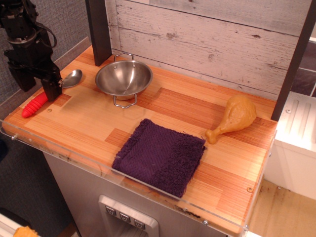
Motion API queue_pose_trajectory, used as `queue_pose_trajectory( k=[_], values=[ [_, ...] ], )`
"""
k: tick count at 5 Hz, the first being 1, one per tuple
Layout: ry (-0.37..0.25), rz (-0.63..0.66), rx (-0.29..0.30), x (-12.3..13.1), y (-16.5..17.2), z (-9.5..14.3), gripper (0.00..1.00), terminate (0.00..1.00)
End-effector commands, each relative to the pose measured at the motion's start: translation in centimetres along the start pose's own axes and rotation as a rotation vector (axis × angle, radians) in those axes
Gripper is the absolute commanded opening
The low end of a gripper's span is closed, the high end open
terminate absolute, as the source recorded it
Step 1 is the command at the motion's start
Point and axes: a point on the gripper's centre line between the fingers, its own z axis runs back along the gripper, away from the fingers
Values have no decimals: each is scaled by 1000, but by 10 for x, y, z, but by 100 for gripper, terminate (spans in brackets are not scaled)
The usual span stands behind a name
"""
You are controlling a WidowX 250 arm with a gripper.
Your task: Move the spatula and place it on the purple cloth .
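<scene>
— While the black fingers (pixel 52 89) straddle it, are they closed on anything?
— No, spread apart over the ribbed red-handled spatula with shiny metal bowl (pixel 35 104), lying at the wooden tabletop's (pixel 168 106) left end, well apart from the fuzzy dark purple cloth (pixel 160 155).

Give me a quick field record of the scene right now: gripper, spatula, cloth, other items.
gripper: at the counter's far-left end, fingers pointing down and apart, straddling the spatula's handle; contact cannot be told
spatula: lying flat on the counter, red handle toward the front-left edge, metal end toward the bowl
purple cloth: flat near the front edge, nothing on it
bowl: upright near the back wall, looks empty
toy drumstick: lying right of the cloth, apart from it
task status: spatula not yet lifted
</scene>
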Motion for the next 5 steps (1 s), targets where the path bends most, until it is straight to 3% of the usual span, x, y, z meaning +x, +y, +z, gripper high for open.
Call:
queue_pose_trajectory(
  k=[1, 3, 4, 5],
  values=[
    [-14, 6, 30, 6, 5, 0, 100, 0],
    [7, 36, -3, 4, 4, -9, 100, 0],
    [1, 45, 1, 4, 4, -3, 0, 0],
    [-8, 47, 10, 1, 6, 11, 0, 0]
  ],
)
